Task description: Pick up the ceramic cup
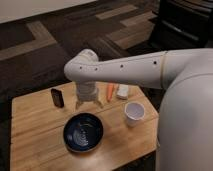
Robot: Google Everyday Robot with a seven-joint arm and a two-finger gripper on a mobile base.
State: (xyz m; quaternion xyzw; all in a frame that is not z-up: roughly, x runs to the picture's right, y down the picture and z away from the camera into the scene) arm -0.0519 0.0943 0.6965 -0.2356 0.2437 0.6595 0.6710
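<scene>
— Above the back of the light wooden table [30, 131], where is the white two-finger gripper [89, 103]?
— It hangs between the small black upright block [57, 97] and the orange stick [110, 91], jaws spread, holding nothing. The wide dark blue bowl [83, 132] sits just in front.
— And the small white ceramic cup [134, 113]?
— Upright near the table's right edge, right of the bowl, apart from the gripper.

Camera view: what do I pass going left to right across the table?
Small black object → gripper, high over the table → orange thing → ceramic cup.
</scene>
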